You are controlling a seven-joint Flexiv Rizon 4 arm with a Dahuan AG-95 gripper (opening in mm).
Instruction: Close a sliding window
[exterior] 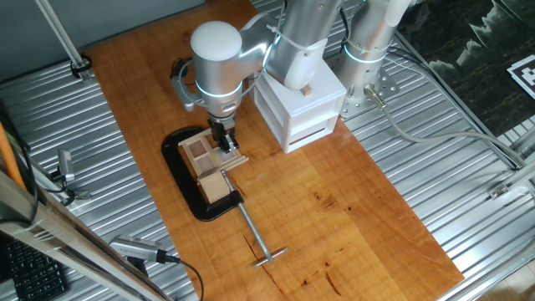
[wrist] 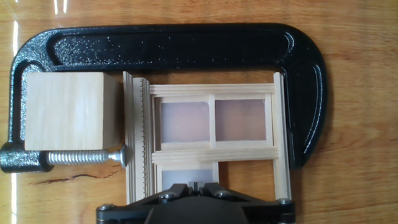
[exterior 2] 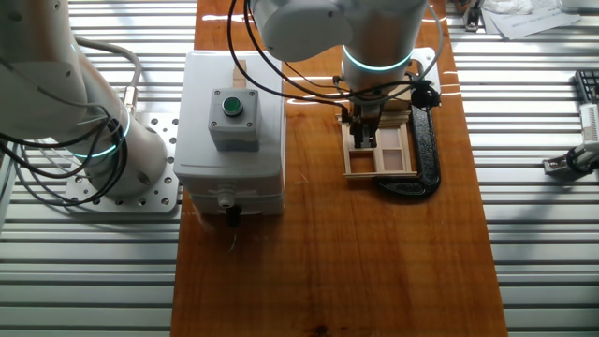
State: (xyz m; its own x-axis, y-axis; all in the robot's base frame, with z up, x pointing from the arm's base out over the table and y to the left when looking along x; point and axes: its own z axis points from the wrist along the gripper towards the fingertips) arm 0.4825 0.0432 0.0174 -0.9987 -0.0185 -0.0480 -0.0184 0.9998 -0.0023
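The sliding window (wrist: 214,134) is a small light-wood frame with brownish panes, lying flat and held in a black clamp (wrist: 186,43) against a wooden block (wrist: 68,112). In the hand view my gripper (wrist: 196,185) is at the bottom edge, right over the window's near end, with its jaws together and only a thin slit between them. One fixed view shows the gripper (exterior: 224,140) pointing down onto the window (exterior: 203,157) at its far end. The other fixed view shows the gripper (exterior 2: 365,139) on the left half of the window (exterior 2: 384,154).
A white box (exterior 2: 229,140) with a green button (exterior 2: 231,105) stands to the left of the window, close to the arm. The clamp's screw handle (exterior: 255,234) sticks out across the wooden board. The arm's base (exterior: 368,58) is behind the box.
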